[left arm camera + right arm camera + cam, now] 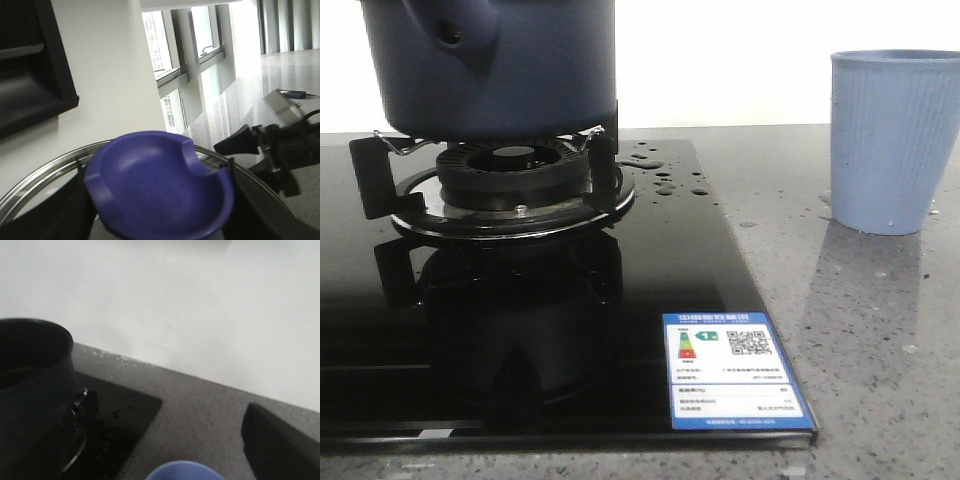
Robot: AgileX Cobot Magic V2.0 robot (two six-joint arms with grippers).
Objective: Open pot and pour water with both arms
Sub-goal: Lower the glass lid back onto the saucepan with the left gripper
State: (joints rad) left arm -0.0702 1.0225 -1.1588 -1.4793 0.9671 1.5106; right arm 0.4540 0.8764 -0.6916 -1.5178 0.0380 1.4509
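The dark navy pot (pixel 500 65) stands on the gas burner (pixel 515 180) at the back left, its stubby handle turned to the front. In the right wrist view the pot (pixel 30 375) has no lid and its inside is dark. My left gripper (pixel 160 220) is shut on the lid's purple-blue knob (pixel 160 190); the lid's steel rim (pixel 45 175) curves round it, held up in the air. My right gripper (pixel 155 440) is open over the counter, just above the light blue cup (pixel 184 471). Water (pixel 665 178) lies as drops on the black hob, right of the burner.
The ribbed light blue cup (pixel 895 140) stands on the grey counter (pixel 860 330) at the right. The glossy black hob (pixel 520 330) with a blue label (pixel 735 370) fills the left and middle. A black arm part (pixel 270 145) shows beyond the lid.
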